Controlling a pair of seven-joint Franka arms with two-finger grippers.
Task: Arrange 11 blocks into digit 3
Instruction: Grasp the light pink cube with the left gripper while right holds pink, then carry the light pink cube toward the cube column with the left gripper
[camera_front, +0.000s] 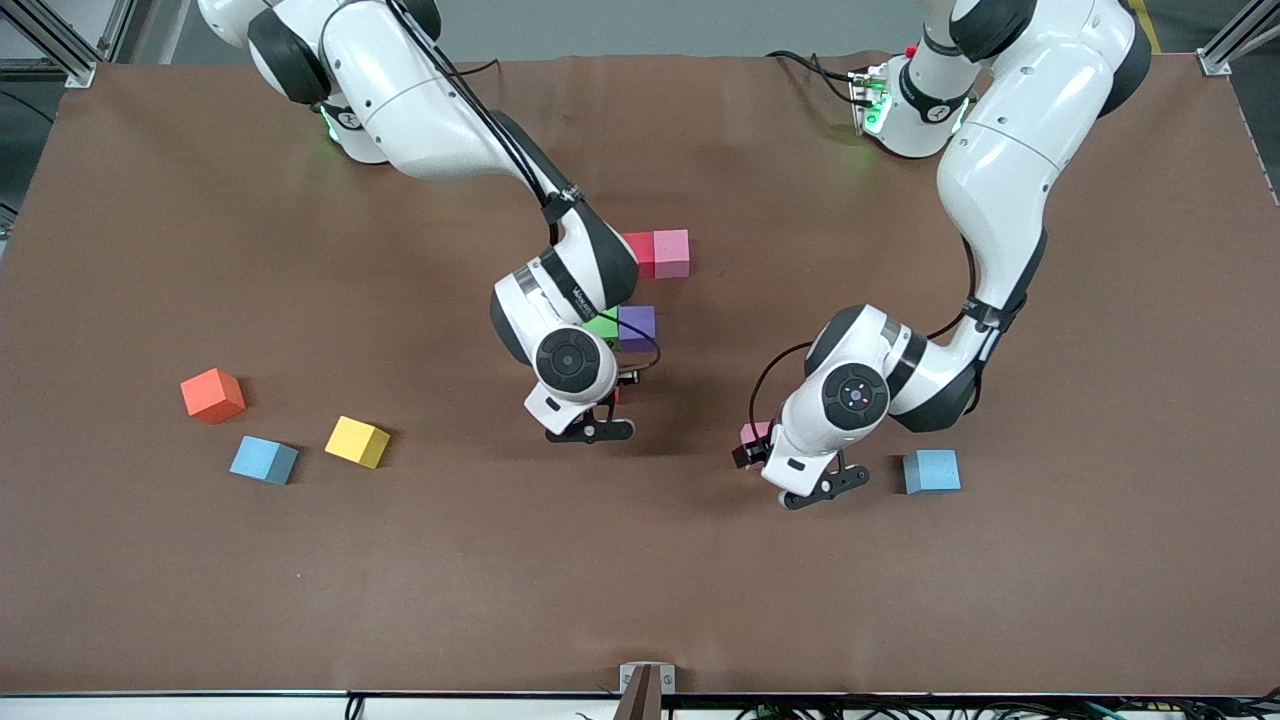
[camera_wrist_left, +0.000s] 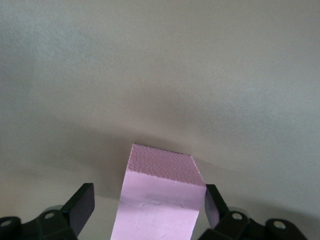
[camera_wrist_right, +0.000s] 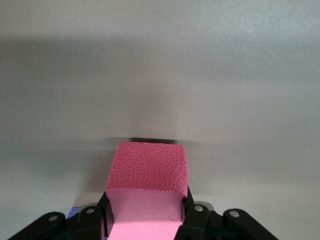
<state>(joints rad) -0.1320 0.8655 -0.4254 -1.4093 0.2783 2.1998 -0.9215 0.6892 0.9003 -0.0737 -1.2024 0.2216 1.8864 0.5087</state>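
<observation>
Blocks looked light, matte foam, best pinched on two flat facing sides. Right gripper (camera_wrist_right: 145, 220) pinched a red block (camera_wrist_right: 148, 172) beside the green (camera_front: 603, 324) and purple (camera_front: 637, 326) blocks; left gripper (camera_wrist_left: 150, 207), fingers spread, straddled a pink block (camera_wrist_left: 162, 190) on the table (camera_front: 500, 580)

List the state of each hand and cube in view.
left hand: open, astride loose pink cube
right hand: shut on gripped red cube
placed red cube: touching placed pink cube
green cube: partly hidden, touching purple cube
orange cube: loose
yellow cube: loose
light blue cube by yellow: loose
light blue cube by left hand: loose
</observation>
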